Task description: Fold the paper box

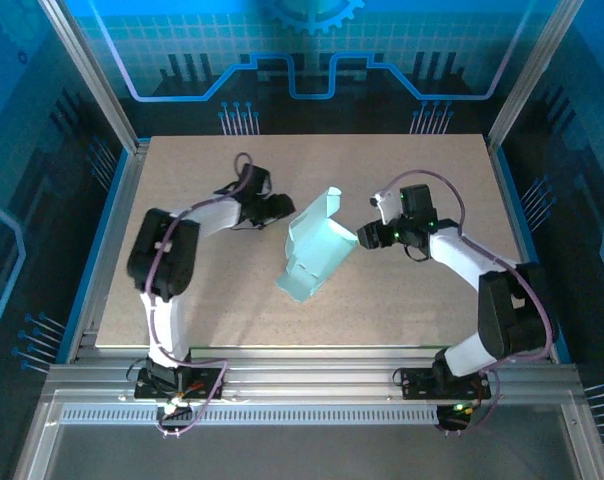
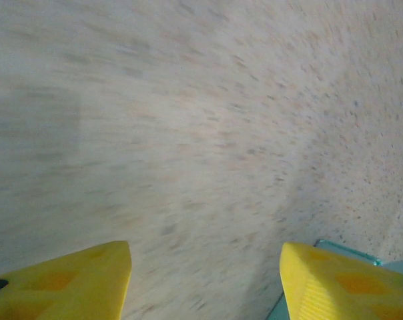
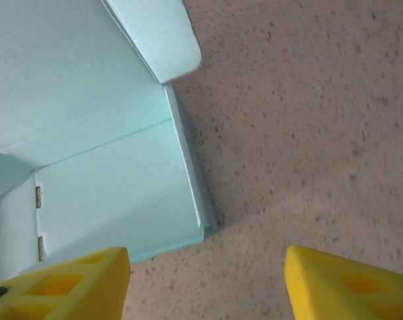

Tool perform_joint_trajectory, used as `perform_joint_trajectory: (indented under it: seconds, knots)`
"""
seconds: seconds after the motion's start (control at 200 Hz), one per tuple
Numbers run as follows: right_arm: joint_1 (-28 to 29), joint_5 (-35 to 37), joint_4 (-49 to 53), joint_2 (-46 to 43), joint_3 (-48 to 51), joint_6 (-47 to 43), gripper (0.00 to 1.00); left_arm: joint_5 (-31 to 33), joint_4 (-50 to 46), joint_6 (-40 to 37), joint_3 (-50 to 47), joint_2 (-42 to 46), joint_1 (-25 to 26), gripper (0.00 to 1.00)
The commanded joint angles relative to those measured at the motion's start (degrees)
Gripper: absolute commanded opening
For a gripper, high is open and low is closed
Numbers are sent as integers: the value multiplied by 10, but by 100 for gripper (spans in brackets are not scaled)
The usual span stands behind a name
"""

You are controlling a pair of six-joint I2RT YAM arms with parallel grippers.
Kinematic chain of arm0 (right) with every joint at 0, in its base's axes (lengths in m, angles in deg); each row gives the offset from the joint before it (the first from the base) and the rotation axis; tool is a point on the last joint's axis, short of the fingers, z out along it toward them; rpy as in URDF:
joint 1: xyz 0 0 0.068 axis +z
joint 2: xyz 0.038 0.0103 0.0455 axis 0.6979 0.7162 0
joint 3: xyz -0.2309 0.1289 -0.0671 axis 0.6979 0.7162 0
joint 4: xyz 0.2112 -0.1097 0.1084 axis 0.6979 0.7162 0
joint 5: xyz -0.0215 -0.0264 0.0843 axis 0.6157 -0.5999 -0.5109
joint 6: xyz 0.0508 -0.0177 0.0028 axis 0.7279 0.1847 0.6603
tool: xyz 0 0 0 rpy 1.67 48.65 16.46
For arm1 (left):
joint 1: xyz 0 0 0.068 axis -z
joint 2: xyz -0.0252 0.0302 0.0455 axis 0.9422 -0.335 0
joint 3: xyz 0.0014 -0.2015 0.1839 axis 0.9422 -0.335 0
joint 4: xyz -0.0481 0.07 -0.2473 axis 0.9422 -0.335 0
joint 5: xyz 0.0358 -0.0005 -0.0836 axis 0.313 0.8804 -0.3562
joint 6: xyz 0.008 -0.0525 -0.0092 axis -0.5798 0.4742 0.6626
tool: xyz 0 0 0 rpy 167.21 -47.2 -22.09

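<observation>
The box (image 1: pixel 317 250) sits in the middle of the table (image 1: pixel 412 310)
It is between the arms, one flap up. The left gripper (image 1: pixel 279 207) and right gripper (image 1: pixel 367 235) are both spread, holding nothing.

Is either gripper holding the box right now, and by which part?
Nothing is held. The left gripper and right gripper both stand open, bare table in the gap; the paper box lies beside them, ungripped.
</observation>
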Motion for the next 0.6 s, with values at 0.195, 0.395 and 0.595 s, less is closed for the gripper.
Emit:
perform_joint_trajectory:
  seconds: [0.195,0.395,0.595]
  knots:
    - [15,-24,99,104,-114,-237,60,45,40,-54,-225,231,-6,69]
    - [41,14,110,162,-169,-278,56,44,73,-13,-324,285,-6,70]
    - [41,-19,121,168,-183,-287,55,47,78,-25,-337,309,14,73]
